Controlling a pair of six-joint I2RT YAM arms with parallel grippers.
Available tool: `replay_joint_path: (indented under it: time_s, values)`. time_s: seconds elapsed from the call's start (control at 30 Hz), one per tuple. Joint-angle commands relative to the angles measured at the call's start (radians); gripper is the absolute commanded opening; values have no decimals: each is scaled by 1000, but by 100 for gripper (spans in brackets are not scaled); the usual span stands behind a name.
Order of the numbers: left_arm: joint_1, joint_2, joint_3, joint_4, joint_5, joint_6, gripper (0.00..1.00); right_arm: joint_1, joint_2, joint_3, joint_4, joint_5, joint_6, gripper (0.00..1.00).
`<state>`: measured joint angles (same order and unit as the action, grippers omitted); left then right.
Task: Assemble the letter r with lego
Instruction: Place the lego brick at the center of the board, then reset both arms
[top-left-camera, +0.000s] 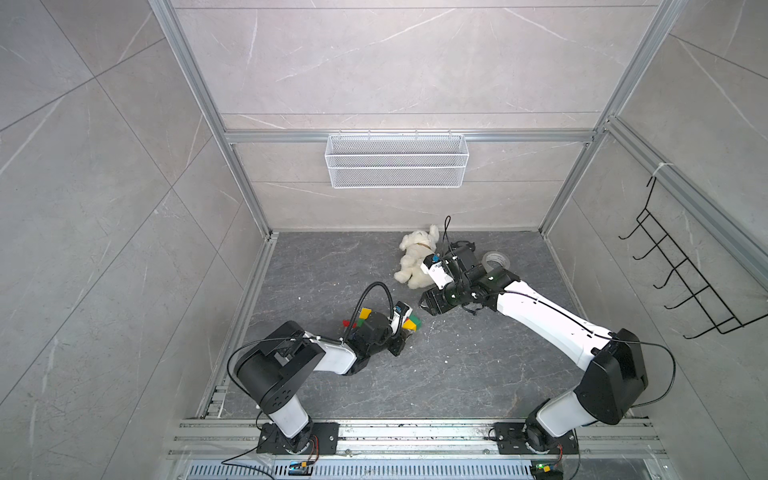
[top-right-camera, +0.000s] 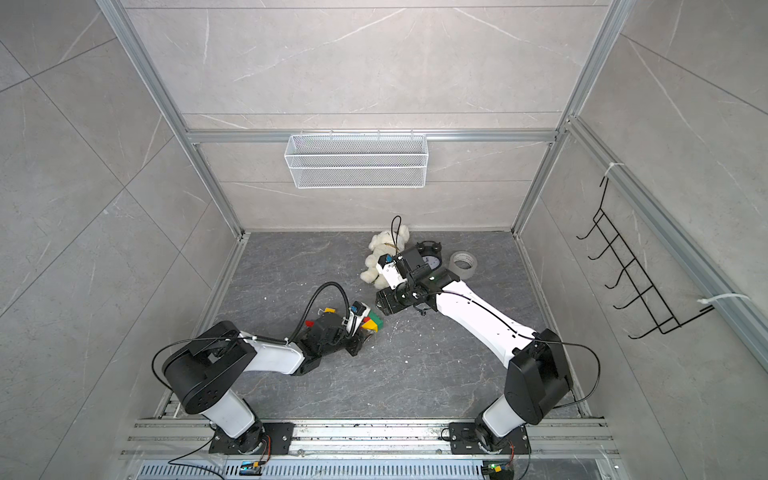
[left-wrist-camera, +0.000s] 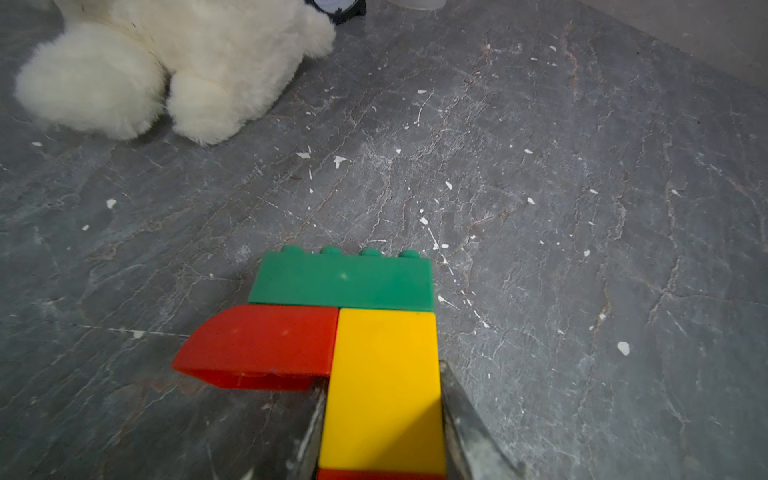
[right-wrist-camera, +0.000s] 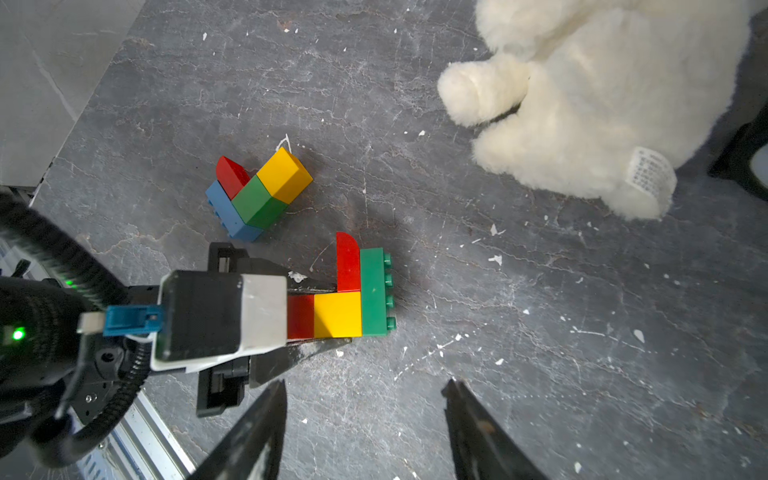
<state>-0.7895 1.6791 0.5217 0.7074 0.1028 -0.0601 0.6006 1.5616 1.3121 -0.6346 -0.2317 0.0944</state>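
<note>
- Lego bricks (right-wrist-camera: 337, 314) show in two clumps over the dark stone floor (right-wrist-camera: 540, 332), the widest thing we see.
- White plush toy (right-wrist-camera: 582, 104) lies ahead of our right jaws and off to one side, well apart from them.
- Our right gripper (right-wrist-camera: 365, 415) hangs released, jaws spread, nothing between them.
- Our left gripper (left-wrist-camera: 382, 415) is clenched on the held clump (right-wrist-camera: 376, 291), jaws pressing both sides of its yellow brick (left-wrist-camera: 382, 374).
- Beyond those jaw tips a green brick (left-wrist-camera: 345, 282) caps the yellow, with a curved red brick (left-wrist-camera: 262, 345) alongside.
- Loose clump (right-wrist-camera: 257, 195), blue, green, yellow and red, lies on the floor near the left jaws, not touching.
</note>
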Motion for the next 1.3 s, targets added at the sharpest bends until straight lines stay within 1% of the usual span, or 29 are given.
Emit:
replay_joint_path:
  time_s: [0.0, 0.07, 0.1, 0.17, 0.2, 0.23, 0.27, 0.3, 0.37, 0.47, 0.53, 0.6, 0.63, 0.7, 0.73, 0.8, 0.9, 0.97, 1.03, 1.1, 1.17, 1.23, 1.27]
  values:
    - [-11, 47, 33, 47, -35, -27, 37, -4, -15, -18, 17, 21, 20, 64]
    - [-14, 76, 41, 50, -44, -40, 38, -4, -18, -19, 17, 25, 21, 64]
    - [-16, 89, 46, 50, -45, -46, 41, -4, -20, -20, 19, 28, 21, 64]
    - [-19, 103, 50, 50, -50, -57, 48, -4, -27, -23, 17, 34, 21, 64]
    - [-21, 106, 49, 50, -51, -66, 57, -4, -29, -26, 15, 37, 20, 64]
    - [-23, 104, 46, 49, -56, -75, 69, -5, -33, -25, 16, 44, 20, 64]
    - [-26, 96, 41, 47, -67, -85, 97, -5, -37, -28, 15, 49, 18, 64]
    - [-29, 79, 33, 43, -72, -93, 100, -5, -40, -27, 11, 53, 16, 64]
    - [-30, 16, 11, 21, -85, -116, 100, -7, -49, -28, 4, 81, 11, 64]
    - [-30, -188, -6, -144, -125, -131, 100, -25, -103, -65, 41, 126, 24, 64]
    - [-26, -356, 28, -348, -227, -99, 100, -58, -162, -130, 113, 139, 61, 64]
    - [3, -471, 69, -501, -390, -60, 100, -93, -220, -199, 197, 167, 96, 65]
    - [35, -520, 78, -544, -472, -52, 100, -105, -248, -235, 233, 204, 111, 65]
    - [116, -589, 64, -551, -627, -46, 100, -121, -295, -302, 308, 283, 128, 66]
    - [180, -617, 41, -536, -664, -51, 100, -126, -318, -340, 351, 331, 132, 66]
    - [311, -656, -4, -494, -655, -58, 100, -130, -363, -419, 454, 456, 135, 66]
    - [454, -636, -106, -314, -659, 25, 100, -135, -412, -561, 630, 637, 65, 67]
    - [524, -570, -176, -135, -610, 77, 100, -145, -398, -620, 703, 756, 25, 67]
    - [580, -476, -171, -97, -544, 96, 100, -155, -357, -650, 731, 840, 9, 68]
    - [593, -390, -163, -53, -528, 139, 100, -164, -321, -677, 766, 871, 5, 68]
    - [599, -313, -188, 101, -537, 179, 100, -171, -307, -720, 854, 888, -38, 68]
    - [619, -270, -197, 178, -514, 182, 100, -191, -297, -788, 1022, 920, -92, 68]
    - [637, -248, -186, 158, -511, 158, 100, -211, -287, -827, 1121, 918, -118, 69]
